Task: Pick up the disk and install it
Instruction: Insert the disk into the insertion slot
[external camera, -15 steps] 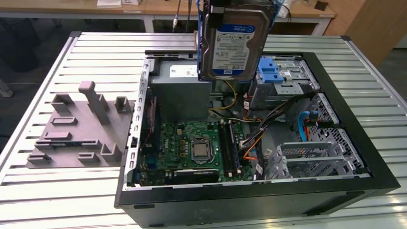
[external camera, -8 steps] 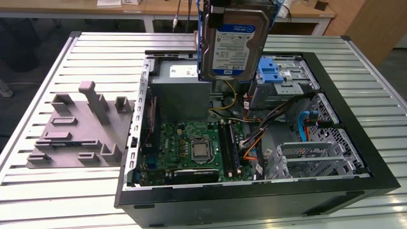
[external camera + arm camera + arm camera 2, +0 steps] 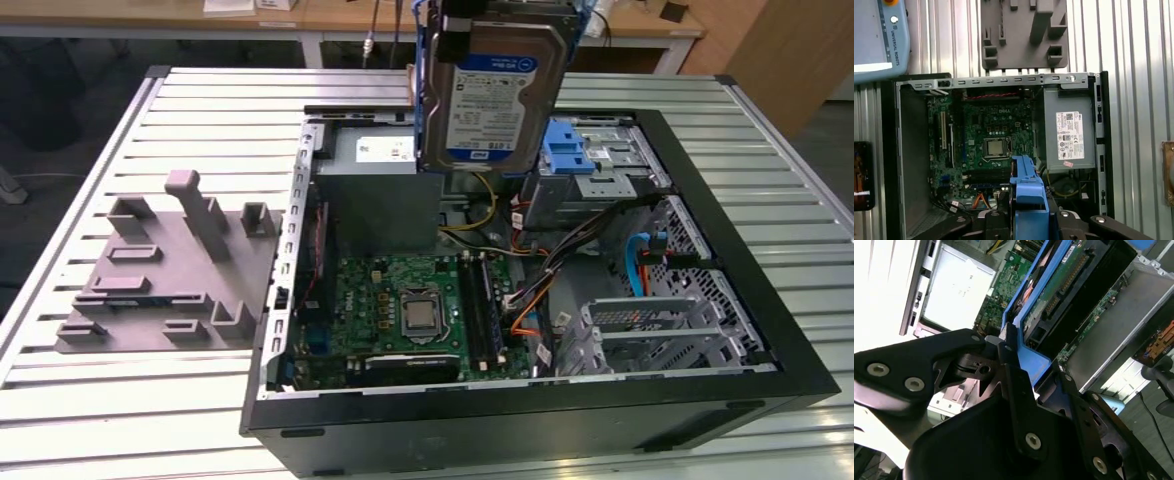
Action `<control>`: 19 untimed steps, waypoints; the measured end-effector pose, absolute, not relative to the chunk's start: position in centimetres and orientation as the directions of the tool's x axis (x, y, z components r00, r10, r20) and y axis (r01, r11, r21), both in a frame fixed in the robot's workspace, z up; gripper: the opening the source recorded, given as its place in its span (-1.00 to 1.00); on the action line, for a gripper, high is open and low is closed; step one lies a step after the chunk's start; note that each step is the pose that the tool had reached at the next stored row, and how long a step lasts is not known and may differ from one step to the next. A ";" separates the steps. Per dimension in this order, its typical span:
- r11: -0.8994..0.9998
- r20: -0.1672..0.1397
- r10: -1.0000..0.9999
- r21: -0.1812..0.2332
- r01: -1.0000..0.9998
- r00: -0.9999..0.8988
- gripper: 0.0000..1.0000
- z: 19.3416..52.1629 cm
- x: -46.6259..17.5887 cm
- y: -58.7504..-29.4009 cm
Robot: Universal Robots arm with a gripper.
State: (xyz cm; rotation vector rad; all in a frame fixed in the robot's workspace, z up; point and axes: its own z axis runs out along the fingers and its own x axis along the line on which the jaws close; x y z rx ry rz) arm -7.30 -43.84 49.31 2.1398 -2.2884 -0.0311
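The silver slatted metal table (image 3: 134,400) carries everything beneath me. On it lies the open black desktop computer case (image 3: 534,420), side panel off, its inside facing up. To the exterior view's left of the case, apart from it, sits a flat grey plastic fixture with upright blocks and slots (image 3: 167,270).

Inside the case, the big grey metal box with a white sticker (image 3: 380,190) fills one corner, and the green circuit board with a square processor socket (image 3: 400,300) lies flat just beside it. In the first wrist view I look straight down on that board (image 3: 989,125) and the grey box (image 3: 1066,135).

The flat rectangular silver-grey hard disk with a blue-and-white label and blue plastic bracket (image 3: 497,95) hangs on edge above the open case, label towards the exterior camera. In that view its lower edge falls between the grey box and the blue plastic latch piece on a grey metal cage (image 3: 583,150). It is not seated in any bay.

My gripper (image 3: 1032,357) is clamped on the disk's blue bracket: in the second wrist view my black fingers (image 3: 1014,385) press on either side of it, jaws clenched, with the disk's green underside (image 3: 1064,285) running away from them.
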 end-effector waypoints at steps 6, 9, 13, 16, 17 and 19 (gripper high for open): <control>0.067 -0.007 -0.998 0.020 -0.998 -0.067 -0.27 49.2 -7.3 -45.9; 0.067 -0.008 -0.998 0.020 -0.998 -0.067 -0.27 49.2 -7.1 -46.3; 0.067 -0.007 -0.998 0.022 -0.998 -0.067 -0.27 49.1 -6.3 -46.6; 0.067 -0.007 -0.998 0.022 -0.998 -0.067 -0.27 49.0 -6.3 -47.2; 0.067 -0.007 -0.998 0.022 -0.998 -0.067 -0.27 48.9 -6.3 -47.5; 0.067 -0.007 -0.998 0.022 -0.998 -0.067 -0.27 48.8 -6.3 -48.3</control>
